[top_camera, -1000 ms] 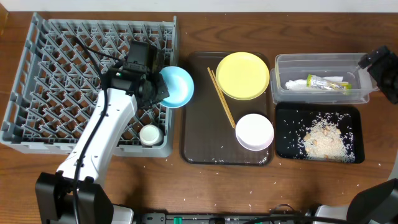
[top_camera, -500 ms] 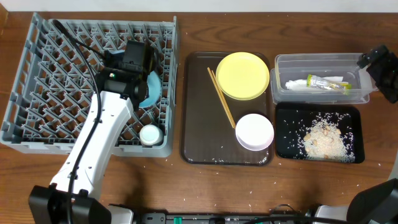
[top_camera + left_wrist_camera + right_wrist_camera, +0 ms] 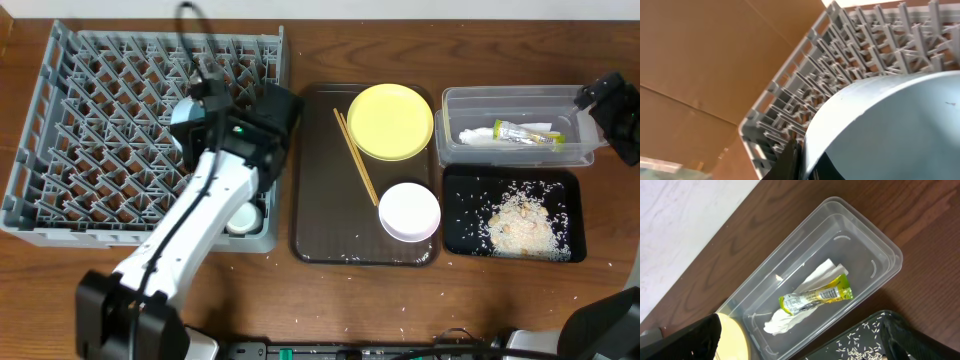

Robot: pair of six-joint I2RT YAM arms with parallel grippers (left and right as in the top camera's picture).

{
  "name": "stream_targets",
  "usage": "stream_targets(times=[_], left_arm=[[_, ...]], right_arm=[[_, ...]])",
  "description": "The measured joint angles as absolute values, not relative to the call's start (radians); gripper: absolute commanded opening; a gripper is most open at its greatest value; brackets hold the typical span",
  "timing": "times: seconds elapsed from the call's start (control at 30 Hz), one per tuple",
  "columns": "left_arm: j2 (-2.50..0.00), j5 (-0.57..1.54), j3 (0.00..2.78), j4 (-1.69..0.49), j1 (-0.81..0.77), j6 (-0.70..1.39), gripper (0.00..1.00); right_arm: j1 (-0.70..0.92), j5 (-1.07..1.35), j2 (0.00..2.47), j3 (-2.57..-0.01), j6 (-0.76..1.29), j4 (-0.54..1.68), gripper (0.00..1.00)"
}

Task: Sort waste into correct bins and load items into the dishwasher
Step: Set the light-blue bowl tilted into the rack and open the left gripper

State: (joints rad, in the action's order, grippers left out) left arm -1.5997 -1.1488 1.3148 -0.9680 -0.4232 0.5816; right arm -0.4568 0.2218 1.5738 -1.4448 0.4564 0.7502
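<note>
The left tool (image 3: 799,162) is clenched on the rim of the light blue bowl (image 3: 890,130). It holds the bowl by its edge so the bowl can tip on its side and slide between the pegs. The bowl hangs over the grey dish rack (image 3: 80,120), near the rack's 3 o'clock side. I cannot tell if it touches the pegs yet.

The small white cup (image 3: 243,222) sits in the rack's 5 o'clock corner, out of the way of bigger dishes.

The brown tray (image 3: 320,220) lies in the middle of the surface. On it wait the yellow plate (image 3: 391,121) at 1 o'clock, the chopsticks (image 3: 356,158) slanting across the middle and touching the plate's edge, and the white bowl (image 3: 409,211) at 5 o'clock. I think they come after the blue bowl.

The right tool (image 3: 802,325) is released, its fingers spread wide. It hovers over the clear tub (image 3: 510,100) at 2 o'clock, holding nothing. The wrapper (image 3: 522,132) and the napkin (image 3: 475,137) lie in the tub, dry trash together. The rice (image 3: 520,225) is piled in the black tray (image 3: 460,190) at 4 o'clock, food scraps apart. So the waste looks sorted.
</note>
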Motion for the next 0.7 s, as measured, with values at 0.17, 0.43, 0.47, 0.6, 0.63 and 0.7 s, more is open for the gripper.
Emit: stream_targets(times=[0.17, 0.43, 0.47, 0.6, 0.63, 0.7], left_arm=[[-1.678, -1.266, 1.266, -0.969, -0.452, 0.63, 0.08], [-1.789, -1.369, 1.25, -0.973, -0.476, 0.684, 0.07], [-1.797, -1.373, 1.25, -0.973, -0.476, 0.686, 0.07], [-1.82, -1.379, 1.242, -0.973, -0.476, 0.693, 0.08], [-1.822, -1.379, 1.233, -0.973, -0.476, 0.696, 0.07], [-1.823, -1.367, 1.217, -0.976, -0.476, 0.7, 0.07]], right_arm=[[-0.457, 0.222, 1.573, -1.445, 0.456, 0.751, 0.99], [-0.457, 0.224, 1.573, -1.445, 0.456, 0.751, 0.99], [-0.457, 0.225, 1.574, -1.445, 0.456, 0.751, 0.99], [-0.457, 0.225, 1.574, -1.445, 0.456, 0.751, 0.99], [-0.457, 0.225, 1.574, -1.445, 0.456, 0.751, 0.99], [-0.457, 0.225, 1.574, -1.445, 0.456, 0.751, 0.99]])
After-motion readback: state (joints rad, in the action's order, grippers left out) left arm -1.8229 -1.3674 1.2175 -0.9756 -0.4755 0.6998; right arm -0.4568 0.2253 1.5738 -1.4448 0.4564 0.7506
